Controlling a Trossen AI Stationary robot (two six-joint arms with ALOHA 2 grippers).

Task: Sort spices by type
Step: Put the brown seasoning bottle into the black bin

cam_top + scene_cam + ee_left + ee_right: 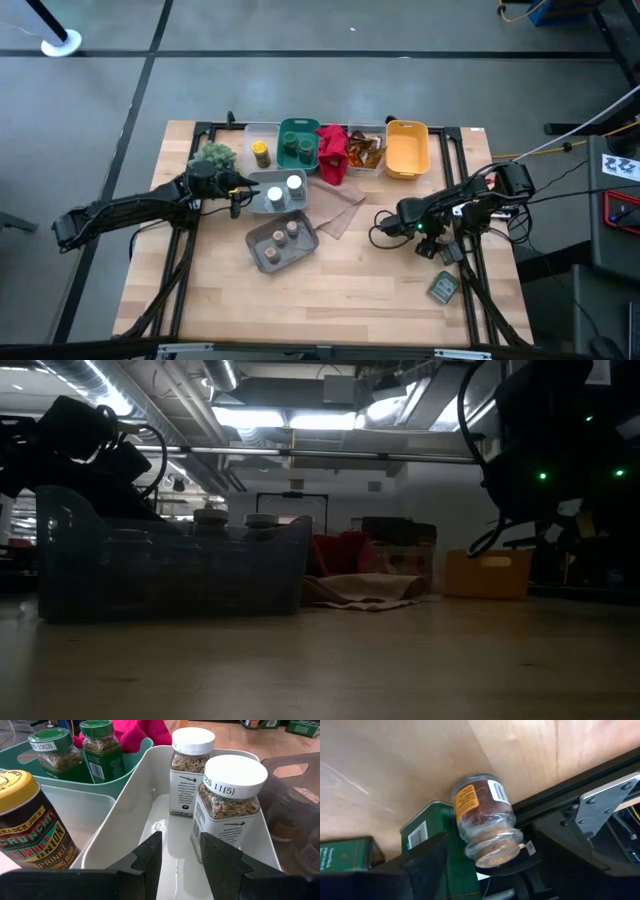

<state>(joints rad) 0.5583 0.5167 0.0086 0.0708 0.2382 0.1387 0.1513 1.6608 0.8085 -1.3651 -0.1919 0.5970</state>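
Note:
My left gripper (182, 865) is open, hovering at the near end of the white bin (125, 815); two white-lidded jars (227, 800) stand in it just beyond the fingers. In the high view this gripper (237, 196) sits left of that bin (262, 203). Green-lidded jars (55, 755) stand in the teal bin (297, 160), a yellow-lidded jar (27, 825) in the clear bin beside it, and tan-lidded jars (280, 238) in the grey bin. My right gripper (450, 252) hangs about midway along the table's right side, open over a brown-spice jar (482, 817), above dark green packets (432, 845). My right gripper does not yet hold the brown-spice jar, whose lid end (495, 850) points back toward the wrist. Both dark fingers show, apart, one on each side of the jar. The jar stands on the table and sticks out beyond the fingers.
A red cloth (333, 152), orange-brown packets (365, 150) in a clear bin and a yellow bin (407, 148) line the far side. A bushy green plant (213, 156) stands far left. A tan cloth (340, 212) lies mid-table. A black frame rail (570, 785) runs beside the right gripper.

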